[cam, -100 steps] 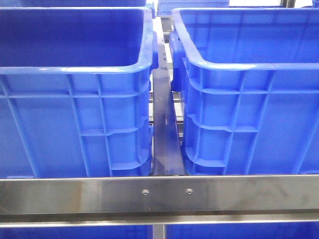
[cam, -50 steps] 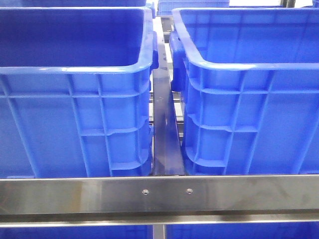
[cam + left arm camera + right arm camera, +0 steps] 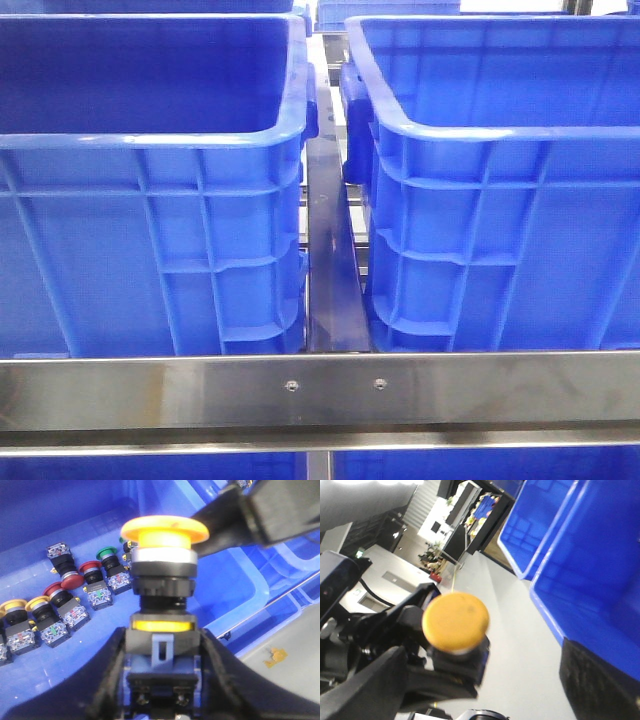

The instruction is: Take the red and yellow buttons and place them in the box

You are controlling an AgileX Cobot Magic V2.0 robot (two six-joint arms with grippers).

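In the left wrist view the left gripper (image 3: 162,680) holds a yellow button (image 3: 162,532) upright, its fingers (image 3: 112,680) clenched on the grey-blue block at the bottom centre of the frame, the yellow cap at top centre. At the upper right of that frame a dark finger (image 3: 235,522) of the other arm reaches in and touches or nearly touches the cap's edge. The right wrist view shows the same yellow button (image 3: 456,622) cap-on at centre left, with the left arm's dark body behind it; the right gripper's (image 3: 485,690) fingers (image 3: 365,685) stand apart at the lower corners and close on nothing, so it is released. More buttons (image 3: 75,587), red, yellow and two green, lie in a row on a crate (image 3: 65,510) floor at the left of the left wrist view. The front view shows two blue crates (image 3: 150,230) side by side behind a steel rail (image 3: 320,390), with more blue crates behind them, no arm or button in sight. I judge the step to be the carry or a hand-over of a picked yellow button. The next move calls for bringing it over the target crate, which one I cannot tell, and letting go low enough that it does not bounce out.
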